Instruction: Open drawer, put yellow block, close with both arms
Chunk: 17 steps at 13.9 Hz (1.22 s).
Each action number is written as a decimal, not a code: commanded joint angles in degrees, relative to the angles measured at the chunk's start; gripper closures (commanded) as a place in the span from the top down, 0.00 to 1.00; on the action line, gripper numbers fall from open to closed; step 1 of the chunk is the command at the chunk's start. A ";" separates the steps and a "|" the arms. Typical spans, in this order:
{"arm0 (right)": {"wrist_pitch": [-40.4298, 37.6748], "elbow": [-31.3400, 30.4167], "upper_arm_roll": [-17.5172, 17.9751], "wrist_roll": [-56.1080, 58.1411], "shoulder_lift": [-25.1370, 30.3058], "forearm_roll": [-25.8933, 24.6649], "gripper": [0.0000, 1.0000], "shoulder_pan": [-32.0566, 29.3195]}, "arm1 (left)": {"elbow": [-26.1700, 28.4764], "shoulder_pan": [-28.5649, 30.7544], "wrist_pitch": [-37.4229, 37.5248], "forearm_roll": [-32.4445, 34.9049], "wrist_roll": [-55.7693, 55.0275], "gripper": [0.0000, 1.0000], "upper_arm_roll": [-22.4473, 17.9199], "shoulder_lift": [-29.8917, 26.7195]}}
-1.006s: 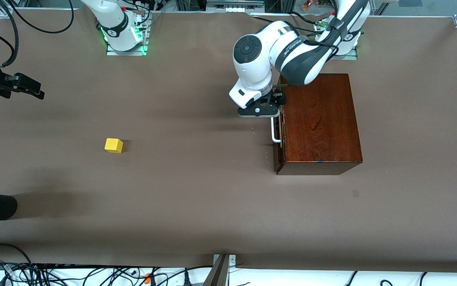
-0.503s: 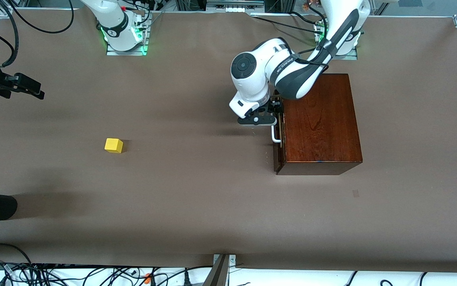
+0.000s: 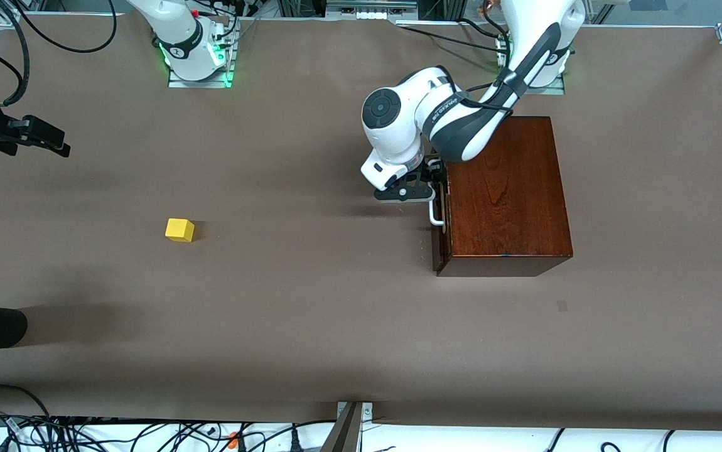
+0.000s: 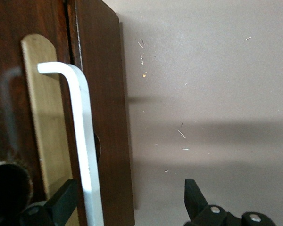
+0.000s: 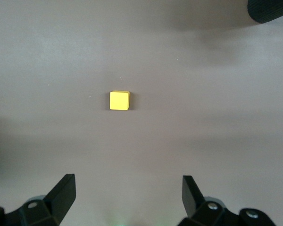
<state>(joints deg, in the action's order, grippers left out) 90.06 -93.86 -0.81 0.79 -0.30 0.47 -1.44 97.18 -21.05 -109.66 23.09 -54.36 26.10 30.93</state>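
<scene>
We have our left gripper (image 4: 127, 207) at the closed drawer (image 3: 440, 220), fingers spread with the white handle (image 4: 82, 141) between them, apparently untouched; its long axis runs across the gap. Our right gripper (image 5: 127, 200), also spread, waits above the yellow block (image 3: 179, 230), which lies well apart toward the right arm's end.

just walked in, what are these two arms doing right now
The left gripper is at the drawer's white handle, its open fingers straddling the bar without having closed on it. The drawer looks shut in the dark wooden box. The right gripper hangs open above the table with the yellow block in its view, lying untouched toward the right arm's end.
</scene>
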 commanded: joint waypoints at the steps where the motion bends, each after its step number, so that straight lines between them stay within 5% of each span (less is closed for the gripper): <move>1: -0.23 -0.71 0.55 -0.43 0.74 0.06 1.00 -0.67 | -0.85 -0.22 -1.08 3.71 -3.54 1.00 0.18 1.94; 6: -0.23 -0.80 0.46 -0.43 0.83 0.06 1.00 -0.67 | -1.46 -0.74 -1.17 4.06 -4.00 1.00 0.18 2.29; 17: -0.23 -0.71 0.55 -0.43 0.83 0.06 1.00 -0.67 | -12.10 -5.84 -1.08 2.75 -6.19 1.00 0.27 9.23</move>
<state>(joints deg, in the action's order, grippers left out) 90.05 -93.86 -0.81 0.78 -0.30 0.47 -1.44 88.73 -25.41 -111.06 25.28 -59.29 26.28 37.30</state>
